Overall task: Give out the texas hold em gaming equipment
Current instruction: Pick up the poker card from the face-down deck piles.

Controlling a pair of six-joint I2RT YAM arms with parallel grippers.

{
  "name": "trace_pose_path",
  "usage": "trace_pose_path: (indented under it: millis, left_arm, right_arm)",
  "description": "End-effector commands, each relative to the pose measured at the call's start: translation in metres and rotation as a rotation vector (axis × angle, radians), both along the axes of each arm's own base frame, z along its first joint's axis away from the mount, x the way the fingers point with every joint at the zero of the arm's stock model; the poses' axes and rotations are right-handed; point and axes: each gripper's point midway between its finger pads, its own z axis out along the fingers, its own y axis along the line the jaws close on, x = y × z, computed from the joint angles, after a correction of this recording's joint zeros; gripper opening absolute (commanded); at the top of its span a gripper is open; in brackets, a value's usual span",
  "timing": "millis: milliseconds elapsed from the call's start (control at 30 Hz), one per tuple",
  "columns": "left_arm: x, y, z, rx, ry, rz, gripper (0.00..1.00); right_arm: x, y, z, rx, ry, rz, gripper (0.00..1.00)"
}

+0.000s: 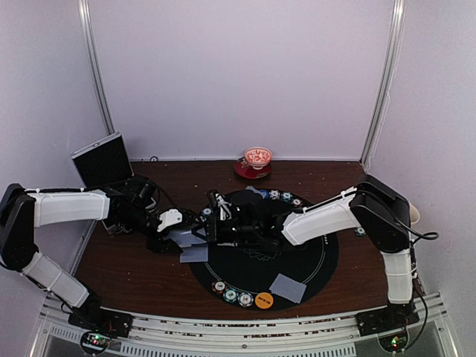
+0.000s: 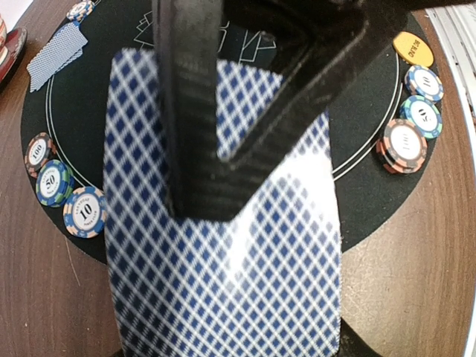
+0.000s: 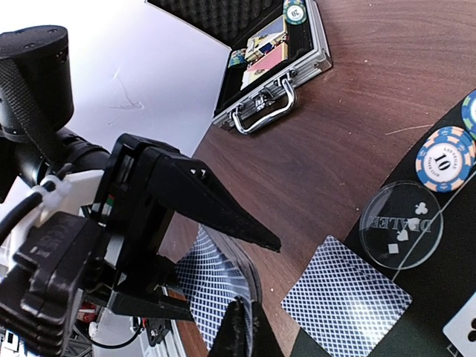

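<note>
- fingers of the right gripper (image 3: 239,327) are parted around the near edge of the deck (image 2: 223,297). they look set to nip the top card, but i cannot tell whether only one is actually between them.
- left gripper (image 2: 204,201) is clamped on that deck, one finger flat across the patterned backs. it holds the cards slightly fanned and off the table, i'd judge so the other arm can draw from the top.
- single card (image 3: 346,294) lies face down just beside the held deck, at the rim of the black mat (image 1: 320,253). that suggests this seat's place is the one being served.
- clear dealer disc (image 3: 401,223) sits on the mat near that card, probably marking the seat the deal runs from.
- second face-down card (image 1: 288,287) rests on the near part of the mat, beside a row of chips (image 1: 230,295) and an orange disc (image 1: 263,300).
- more chips (image 1: 286,197) sit along the far rim, so each place around the circle seems to get its own share.
- open case (image 3: 271,74) stands on the wood well off the mat, with a few pieces inside.
- next move, as i read it, calls for a slow slide of one card off the deck. the risk is dragging two at once or tugging the whole fan loose from the left grip.
</note>
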Motion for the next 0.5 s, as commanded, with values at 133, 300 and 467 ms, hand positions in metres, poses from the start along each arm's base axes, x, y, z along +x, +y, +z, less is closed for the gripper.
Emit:
trace_pose_path:
  millis: [133, 300, 467]
  left_arm:
    - [-0.004, -0.007, 0.007, -0.044, 0.003, -0.028, 0.58]
    - [-0.003, -0.007, 0.008, -0.046, -0.001, -0.028, 0.58]
    - [-0.003, -0.007, 0.008, -0.045, 0.000, -0.028, 0.58]
  right_arm:
    - [0.011, -0.035, 0.013, -0.118, -0.097, -0.110, 0.00]
    - [0.021, -0.063, 0.033, -0.154, -0.143, -0.176, 0.00]
    - [0.029, -0.092, 0.030, -0.181, -0.113, -0.234, 0.00]
